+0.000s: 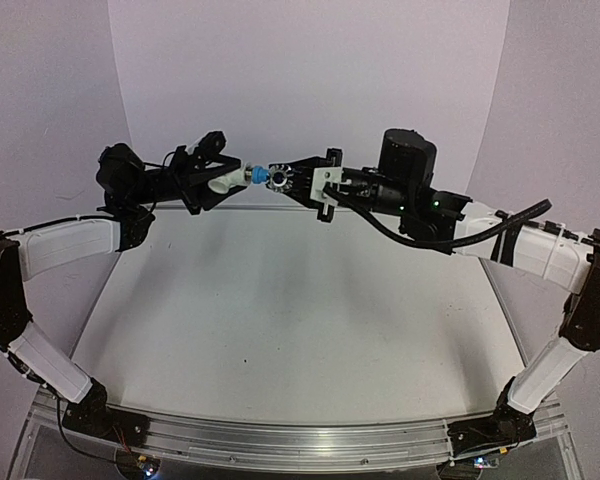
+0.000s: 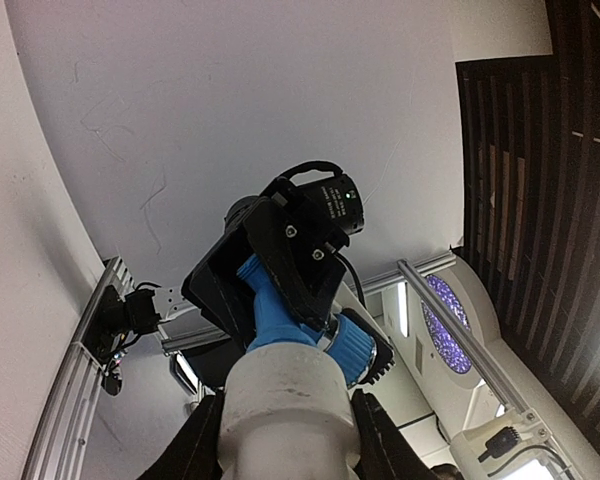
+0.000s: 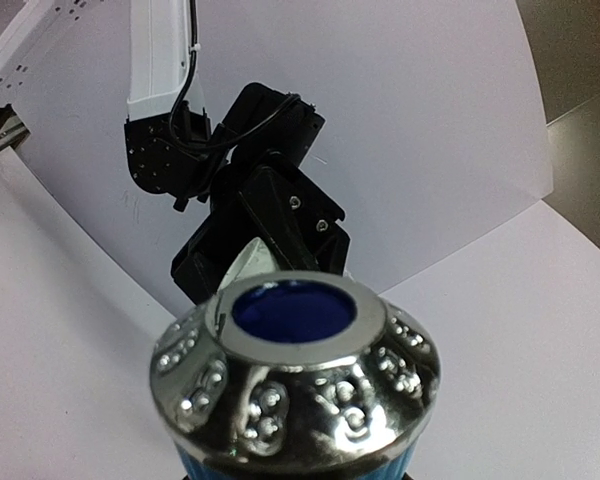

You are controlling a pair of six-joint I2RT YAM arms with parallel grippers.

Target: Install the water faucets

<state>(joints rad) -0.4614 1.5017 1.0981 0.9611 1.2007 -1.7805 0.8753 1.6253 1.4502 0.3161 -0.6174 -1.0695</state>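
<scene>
While both arms are held well above the bench (image 1: 280,300), the joining step is judged to be in hand. The white fitting (image 1: 225,184) is clamped in the left tool (image 1: 218,178) and the tap (image 1: 254,177) in the right tool (image 1: 292,181), with their ends apparently touching between the tools. A straight, aligned push or twist is called for next. The tap is seen as light blue and ribbed, with a studded chrome end.
</scene>
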